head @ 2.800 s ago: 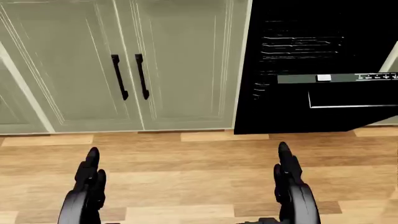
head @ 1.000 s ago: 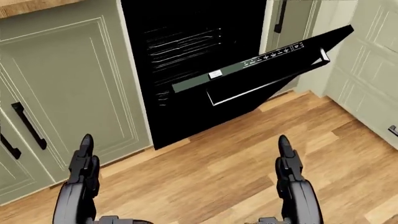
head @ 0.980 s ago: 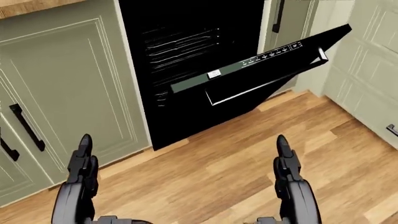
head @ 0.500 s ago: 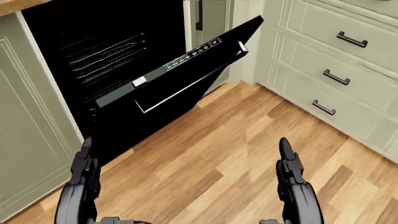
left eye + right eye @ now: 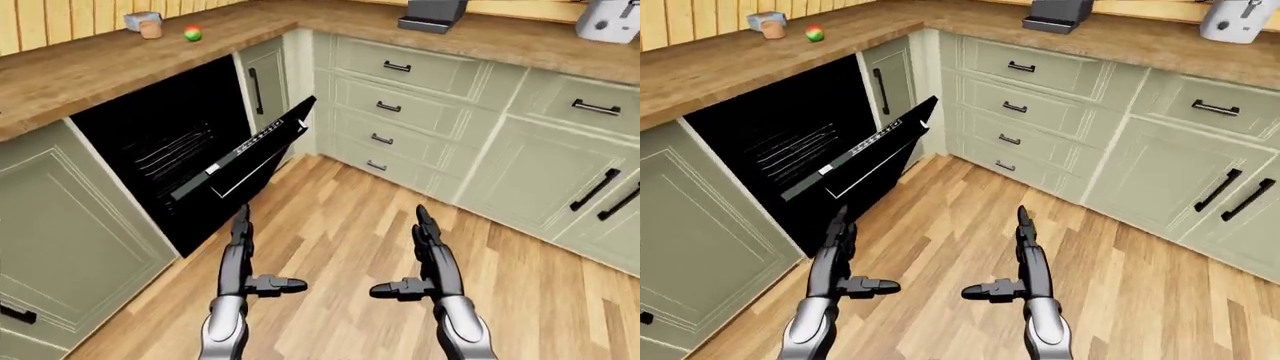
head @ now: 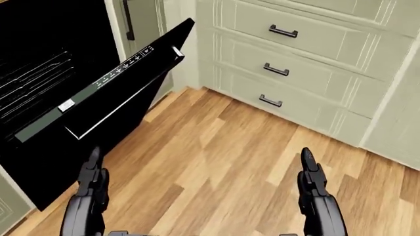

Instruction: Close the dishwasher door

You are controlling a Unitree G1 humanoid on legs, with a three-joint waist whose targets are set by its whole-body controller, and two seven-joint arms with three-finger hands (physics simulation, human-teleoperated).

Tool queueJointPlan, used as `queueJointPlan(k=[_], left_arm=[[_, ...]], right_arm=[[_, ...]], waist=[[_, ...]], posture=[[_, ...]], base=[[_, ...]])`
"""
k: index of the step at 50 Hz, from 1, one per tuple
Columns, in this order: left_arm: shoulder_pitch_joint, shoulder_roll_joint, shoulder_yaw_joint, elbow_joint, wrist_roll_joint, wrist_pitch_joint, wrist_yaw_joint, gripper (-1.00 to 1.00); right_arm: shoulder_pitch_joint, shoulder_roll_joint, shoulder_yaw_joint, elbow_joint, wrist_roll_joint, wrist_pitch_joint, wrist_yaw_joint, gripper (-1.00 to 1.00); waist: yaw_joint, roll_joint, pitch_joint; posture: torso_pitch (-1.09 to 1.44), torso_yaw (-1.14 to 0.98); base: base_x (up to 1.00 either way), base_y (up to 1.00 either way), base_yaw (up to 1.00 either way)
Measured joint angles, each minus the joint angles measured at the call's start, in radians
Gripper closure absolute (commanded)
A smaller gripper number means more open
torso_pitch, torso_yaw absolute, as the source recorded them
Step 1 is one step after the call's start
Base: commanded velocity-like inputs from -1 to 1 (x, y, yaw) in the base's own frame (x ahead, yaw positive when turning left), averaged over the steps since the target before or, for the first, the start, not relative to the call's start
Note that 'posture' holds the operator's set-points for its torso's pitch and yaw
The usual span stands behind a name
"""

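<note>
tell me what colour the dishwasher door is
Black, with a grey control strip along its top edge: the dishwasher door shows best in the head view.

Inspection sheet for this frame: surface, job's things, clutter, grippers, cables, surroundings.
Surface: wooden floor, bare where visible.
Job's things: dishwasher door partly open, tilted outward; racks visible inside.
Clutter: small green ball and a cup-like item on the countertop.
Grippers: left hand and right hand open, empty, touching nothing.
Cables: nothing seen.
Surroundings: green cabinets, drawers, two appliances on the corner counter.
</note>
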Motion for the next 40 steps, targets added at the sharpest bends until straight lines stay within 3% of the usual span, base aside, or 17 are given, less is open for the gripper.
queueJointPlan(k=[5,8,9,11,14,20,22,28,34,36,40], left_arm=[[-0.002,0.003,0.013,-0.022,0.000,-0.003,0.005,-1.00],[0.002,0.006,0.011,-0.033,0.000,-0.003,0.006,-1.00],[0.001,0.010,0.018,-0.028,0.001,-0.001,0.007,-1.00],[0.007,0.010,0.027,-0.019,0.002,0.005,0.011,-1.00],[0.010,0.010,0.026,-0.018,0.002,0.012,0.013,-1.00],[0.001,0.011,0.024,-0.026,-0.001,0.005,0.011,-1.00],[-0.001,0.012,0.026,-0.027,-0.001,0.002,0.011,-1.00],[0.005,-0.002,-0.002,-0.018,-0.002,0.012,-0.001,-1.00],[0.004,0.002,0.013,-0.034,0.000,0.003,0.006,-1.00],[0.006,0.002,0.011,-0.039,0.000,0.002,0.006,-1.00],[0.015,0.010,0.030,-0.032,0.000,0.011,0.012,-1.00]], right_arm=[[-0.005,0.002,0.010,-0.006,0.002,-0.011,0.003,-1.00],[-0.006,0.005,0.012,-0.012,0.002,-0.011,0.005,-1.00],[-0.009,0.011,0.019,-0.007,0.002,-0.009,0.006,-1.00],[-0.004,0.011,0.031,-0.001,0.002,0.000,0.012,-1.00],[-0.004,0.010,0.029,-0.012,0.002,0.014,0.015,-1.00],[-0.011,0.009,0.020,-0.034,0.001,0.002,0.011,-1.00],[-0.010,0.009,0.021,-0.033,0.002,0.000,0.011,-1.00],[0.009,0.000,-0.005,-0.023,-0.003,0.017,-0.001,-1.00],[0.005,0.002,0.007,-0.034,0.000,0.007,0.004,-1.00],[0.006,0.002,0.006,-0.038,0.001,0.003,0.005,-1.00],[0.011,0.011,0.024,-0.023,0.003,0.007,0.011,-1.00]], waist=[[0.015,0.057,0.018],[0.024,0.104,0.010],[0.031,0.093,0.013],[0.032,0.092,0.015],[0.028,0.074,0.006],[0.033,-0.005,0.001],[0.028,-0.043,-0.008],[-0.004,-0.008,-0.004],[0.014,0.061,0.018],[0.018,0.100,0.014],[0.034,0.091,0.011]], posture=[[0.00,0.00],[0.00,0.00],[0.00,0.00],[0.00,0.00],[0.00,0.00],[0.00,0.00],[0.00,0.00],[0.00,0.00],[0.00,0.00],[0.00,0.00],[0.00,0.00]], base=[[0.00,0.00,-0.44],[0.00,0.00,-0.43],[0.00,0.00,-0.44],[0.00,0.00,-0.44],[0.00,0.00,-0.44],[0.00,0.00,-0.44],[0.00,0.00,-0.43],[0.00,0.00,-0.44],[0.00,0.00,-0.44],[0.00,0.00,-0.43],[0.00,0.00,-0.44]])
